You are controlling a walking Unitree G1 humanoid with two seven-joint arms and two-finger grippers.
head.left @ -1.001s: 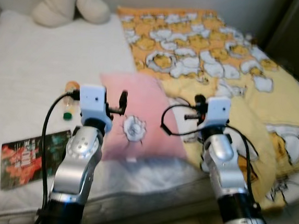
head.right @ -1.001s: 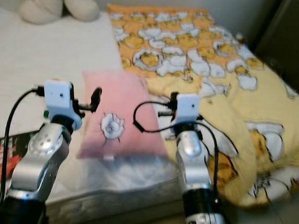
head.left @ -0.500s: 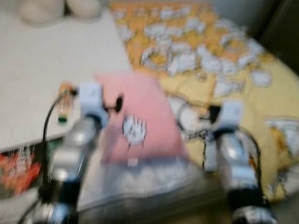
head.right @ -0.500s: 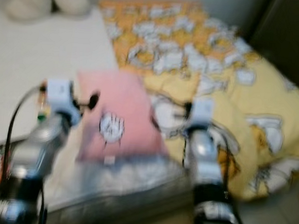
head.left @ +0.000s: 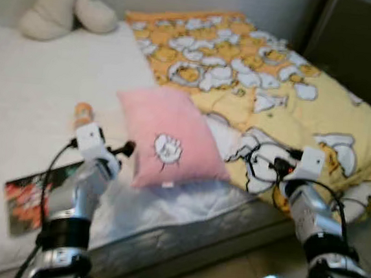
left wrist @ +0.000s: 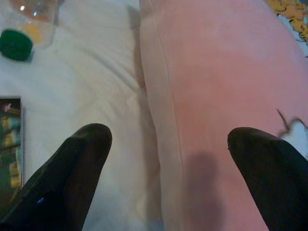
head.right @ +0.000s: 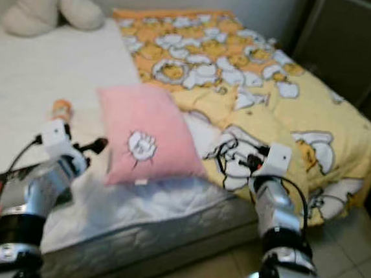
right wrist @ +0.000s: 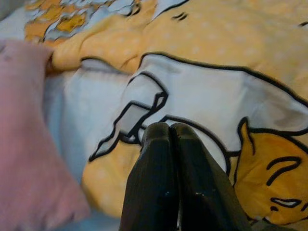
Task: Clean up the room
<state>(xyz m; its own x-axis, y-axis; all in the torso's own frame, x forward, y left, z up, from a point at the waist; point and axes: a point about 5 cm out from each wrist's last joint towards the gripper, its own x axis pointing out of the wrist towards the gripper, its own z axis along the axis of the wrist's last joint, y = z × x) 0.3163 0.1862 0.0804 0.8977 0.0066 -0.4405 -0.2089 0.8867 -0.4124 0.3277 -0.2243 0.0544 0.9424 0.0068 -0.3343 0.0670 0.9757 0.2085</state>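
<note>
A pink pillow is seen at the centre of the frame on the white bed, its right edge against the yellow blanket. The left gripper is held at the pillow's left edge, fingers spread wide. The right gripper is held over the blanket at lower right, fingers pressed together. A bottle and a book lie at left.

Bottle partly hidden behind left gripper; booklet partly hidden behind left arm.
</note>
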